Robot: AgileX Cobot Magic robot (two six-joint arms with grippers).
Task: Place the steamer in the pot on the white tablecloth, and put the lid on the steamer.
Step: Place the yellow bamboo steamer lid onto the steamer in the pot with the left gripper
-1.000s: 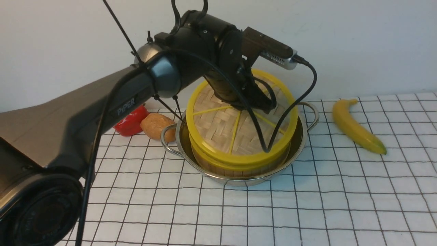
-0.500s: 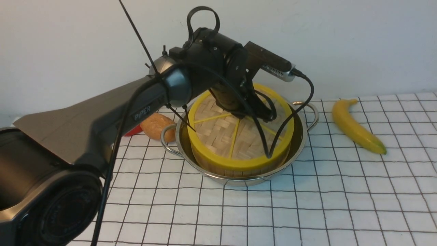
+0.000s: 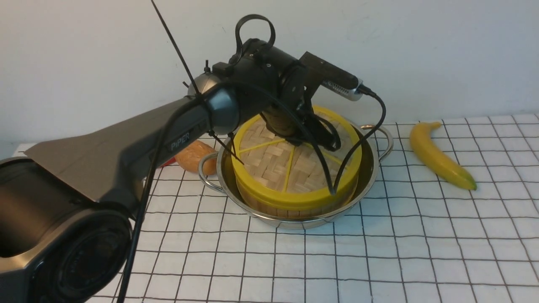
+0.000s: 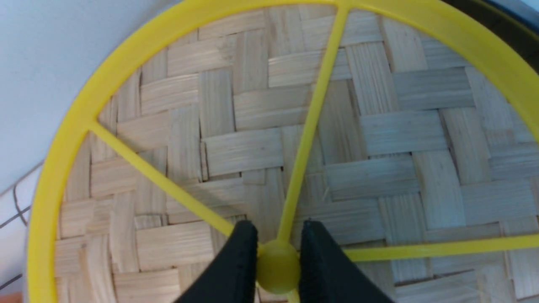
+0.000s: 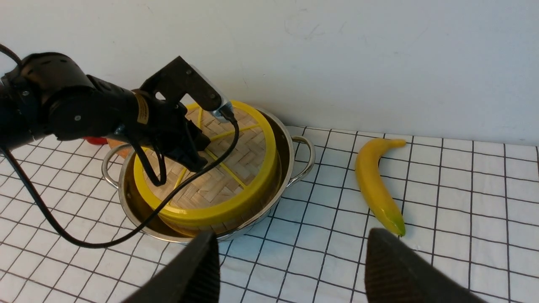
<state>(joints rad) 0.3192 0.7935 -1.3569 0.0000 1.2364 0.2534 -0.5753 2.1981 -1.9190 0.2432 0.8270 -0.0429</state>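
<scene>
Grips with the left gripper (image 4: 278, 248), jaws narrow, the small yellow knob (image 4: 276, 271) at the centre of the flat round woven-bamboo lid with yellow rim and spokes (image 3: 290, 166). One second ago held this lid higher and tilted, with a gap at the near edge. Now lies lower and nearly level, directly under the gripper, yellow rim upon the yellow rim of the round bamboo steamer basket (image 3: 290, 209). Shows of the steamer only the slatted wall below the lid. Stands inside the wide shiny stainless-steel pot with two loop handles (image 3: 372, 168), also under the gripper, on the white tablecloth with thin black grid (image 3: 379, 252) spread over the table.

Means for the task, as a judgement: steamer already placed, lid seated or almost seated. Remains only to open the jaws and lift away gently, without dragging the knob. Cannot judge the seating of the far edge, hidden behind the left arm (image 3: 126, 155).

Holds the right gripper (image 5: 290, 261) wide open and empty, well apart from the pot. Lying to the right of the left gripper, a yellow banana (image 3: 438, 155); to its left, close to a pot handle, a brown oval bread-like thing (image 3: 189, 155).

Reads the word "PiPER" (image 3: 182, 141) in pale letters on the left arm. Carries also a small yellow label (image 5: 143, 111) near the wrist, too small to read.
</scene>
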